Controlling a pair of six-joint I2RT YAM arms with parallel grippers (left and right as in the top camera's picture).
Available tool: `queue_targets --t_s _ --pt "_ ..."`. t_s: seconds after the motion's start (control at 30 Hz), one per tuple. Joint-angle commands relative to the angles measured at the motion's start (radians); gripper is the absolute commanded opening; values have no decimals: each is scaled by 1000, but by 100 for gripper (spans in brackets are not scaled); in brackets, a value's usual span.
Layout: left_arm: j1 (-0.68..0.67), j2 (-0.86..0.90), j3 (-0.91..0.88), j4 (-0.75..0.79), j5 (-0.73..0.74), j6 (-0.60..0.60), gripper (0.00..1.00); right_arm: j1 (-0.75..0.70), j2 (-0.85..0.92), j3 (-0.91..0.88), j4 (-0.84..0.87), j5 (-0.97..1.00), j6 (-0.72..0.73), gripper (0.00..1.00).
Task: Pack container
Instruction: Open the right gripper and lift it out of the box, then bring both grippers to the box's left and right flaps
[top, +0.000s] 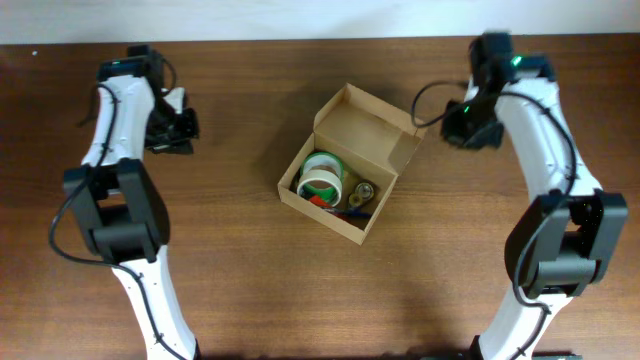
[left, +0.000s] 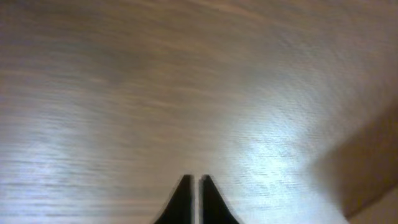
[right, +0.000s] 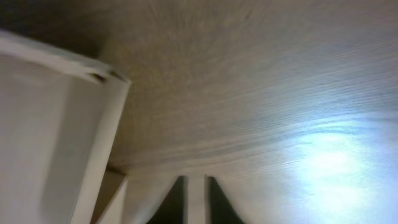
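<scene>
Overhead first: the container (top: 352, 128) sits in the middle of the bench (top: 250, 300), turned at an angle, with its flap lid thrown open toward the far right corner. Inside are a couple of tape rolls (top: 322, 178) at the left end and some smaller bits next to them that I can't make out. The left arm (top: 120, 110) comes up from the near edge, bends at the elbow and reaches to the far left of the bench, with the left fingers (top: 185, 127) pointing almost straight down, well apart from the container. The right arm (top: 545, 110) mirrors it on the other side, arched up and over, and the right fingers (top: 462, 125) hang just beside the open flap

Left wrist cam: the left fingers (left: 188, 196) are clenched, tips side by side with only a hairline between them and nothing gripped. It's bare wood grain below, with a shadow in the right corner

Right wrist cam: the right fingers (right: 179, 199) are practically clenched too, with only a slim strip of bench showing between the tips, and they're grasping nothing. A pale wall of the container (right: 50, 124) fills the left side, near the fingers but not touching them
</scene>
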Motion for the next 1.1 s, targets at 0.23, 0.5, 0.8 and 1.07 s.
queue_targets --t_s 0.23,0.5,0.8,1.07 --pt "-110 -12 64 -12 -19 74 2 4 -10 -230 256 -191 94 4" --pt "-112 -12 182 -17 -15 86 1 29 -3 -259 571 -385 156 4" --pt "-111 -12 201 -47 -16 90 2 46 55 -259 763 -513 226 4" --pt "-111 -12 201 -43 -15 89 2 76 108 -259 830 -557 250 3"
